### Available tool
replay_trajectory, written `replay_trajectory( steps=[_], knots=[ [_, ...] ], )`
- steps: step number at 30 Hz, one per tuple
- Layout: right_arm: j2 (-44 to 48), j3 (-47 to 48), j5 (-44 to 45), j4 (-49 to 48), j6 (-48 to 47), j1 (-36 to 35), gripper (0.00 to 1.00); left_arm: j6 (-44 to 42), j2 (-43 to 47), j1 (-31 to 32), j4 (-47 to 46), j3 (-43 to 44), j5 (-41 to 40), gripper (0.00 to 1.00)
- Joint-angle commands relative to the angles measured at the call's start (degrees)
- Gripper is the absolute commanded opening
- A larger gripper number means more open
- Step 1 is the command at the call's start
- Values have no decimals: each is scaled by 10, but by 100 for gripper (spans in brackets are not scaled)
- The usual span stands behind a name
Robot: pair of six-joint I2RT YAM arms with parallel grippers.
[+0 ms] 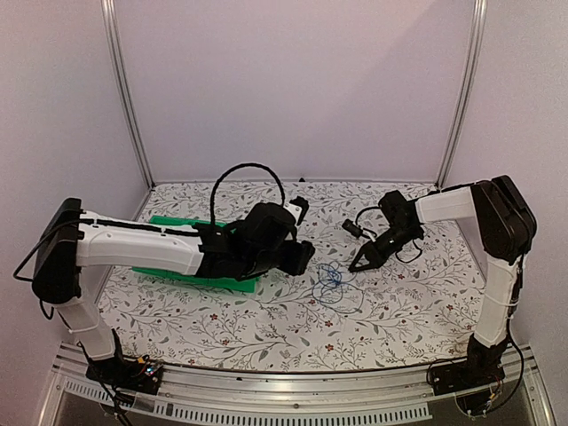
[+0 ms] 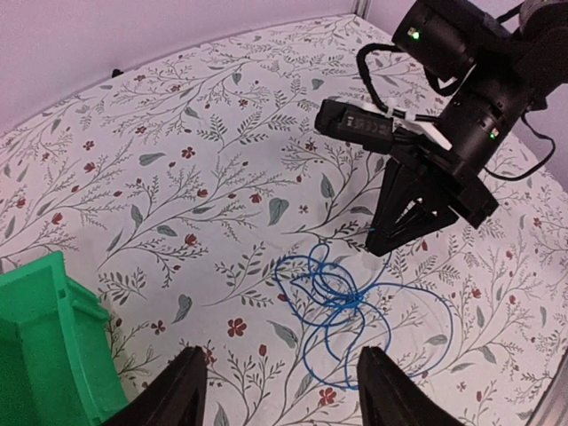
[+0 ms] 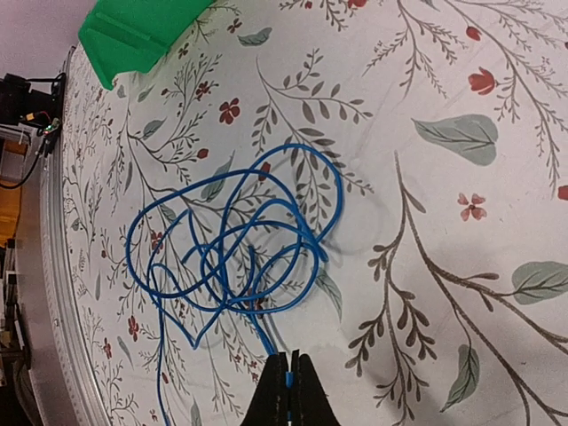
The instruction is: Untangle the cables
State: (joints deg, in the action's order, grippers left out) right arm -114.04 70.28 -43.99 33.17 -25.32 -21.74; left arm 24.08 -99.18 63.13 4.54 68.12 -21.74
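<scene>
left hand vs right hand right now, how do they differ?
Left hand is open; right hand is shut. Left hand holds nothing; right hand pinches a strand of the blue cable. Both are close by that cable, tips aimed at it.

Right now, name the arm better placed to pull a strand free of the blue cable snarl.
Right. The right pincer is shut on a strand of the blue cable at the snarl's edge; the left pincer hangs open short of the snarl, holding nothing.
</scene>
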Motion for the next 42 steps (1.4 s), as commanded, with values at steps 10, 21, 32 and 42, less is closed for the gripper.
replay_trajectory(
  steps=[10,21,32,42],
  knots=[
    [218,46,1,124,-54,0,0,-95,-21,4,-191,-1,39,62],
    [284,114,-14,183,-49,-1,0,-278,8,60,-401,-60,71,63],
    [295,193,-108,244,-57,-2,0,-334,-165,41,-479,68,102,52],
    [284,474,-216,344,-73,50,0,-267,-257,6,-552,60,147,14]
  ],
)
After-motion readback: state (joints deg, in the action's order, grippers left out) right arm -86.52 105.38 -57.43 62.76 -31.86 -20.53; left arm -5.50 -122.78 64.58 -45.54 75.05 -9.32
